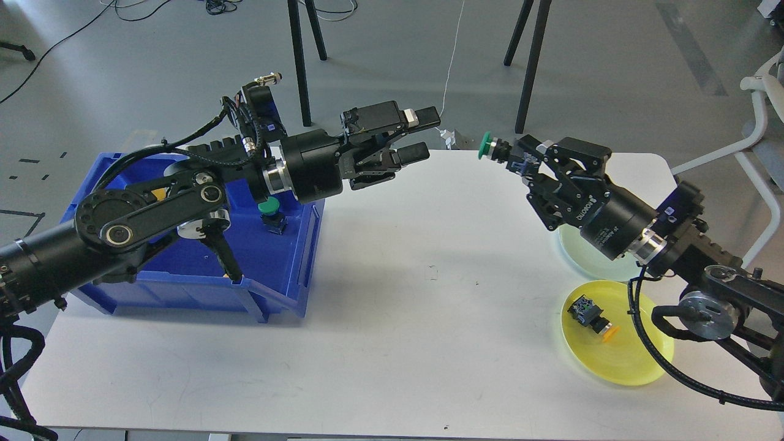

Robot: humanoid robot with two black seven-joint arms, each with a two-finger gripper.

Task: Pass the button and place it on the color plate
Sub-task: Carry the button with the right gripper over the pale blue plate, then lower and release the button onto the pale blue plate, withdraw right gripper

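From the head view, a white table (pixel 398 294) fills most of the picture. On its left side sits a blue bin (pixel 282 257). The left arm reaches over the bin, and the left gripper (pixel 422 135) hangs in the air above the middle back part of the table. Its two fingers are apart, with nothing between them. Inside the bin, near its right wall, stands a button with a green cap (pixel 270 211). The right arm comes in from the right side. The right gripper (pixel 520 160) is up in the air too, pointing toward the left gripper, with a gap of bare table between them. Its fingers are closed around a green button (pixel 490 147), and the green cap sticks out past the fingertips. Under the right arm lies a pale green plate (pixel 582 257), partly hidden by the arm. Just in front of it, near the right front of the table, lies a yellow plate (pixel 618 358). On the yellow plate rests a black button with an orange-yellow cap (pixel 591 315), lying on its side.
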